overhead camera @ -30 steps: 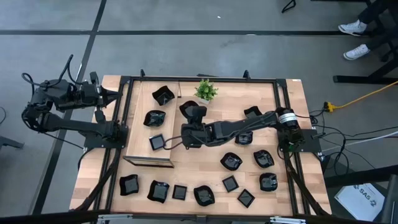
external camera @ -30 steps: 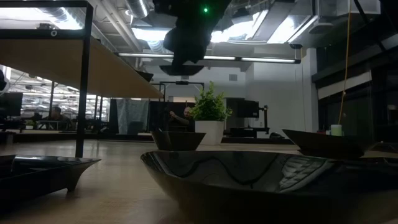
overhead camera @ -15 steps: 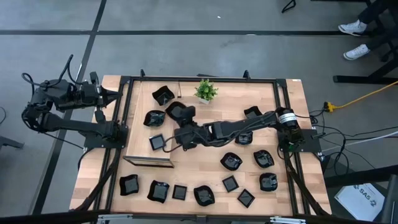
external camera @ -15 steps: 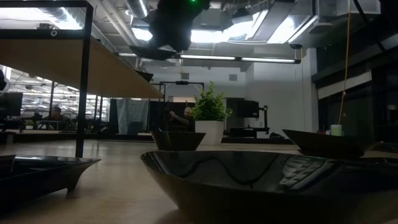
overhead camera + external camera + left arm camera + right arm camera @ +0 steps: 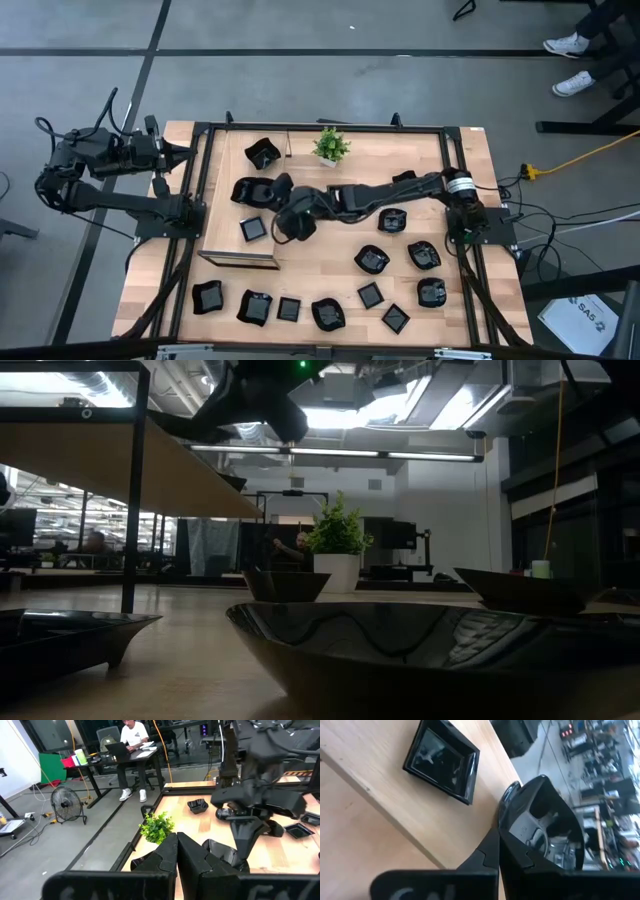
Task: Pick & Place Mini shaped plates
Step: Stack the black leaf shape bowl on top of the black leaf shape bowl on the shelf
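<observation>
The right gripper (image 5: 281,192) was squeezed shut on a small black plate (image 5: 540,827) by its rim, above the wooden shelf (image 5: 225,245). The plate looked light, hard and slippery, so the thin rim seemed the best place to hold it. The left gripper (image 5: 176,851) waited shut and empty.

— What can't you make out from your end?
— My right hand (image 5: 498,836) covers part of the plate (image 5: 540,827) it clamps — its rim is blurred.
— And low down?
— The nearest plate (image 5: 420,650) runs off the edge.
</observation>
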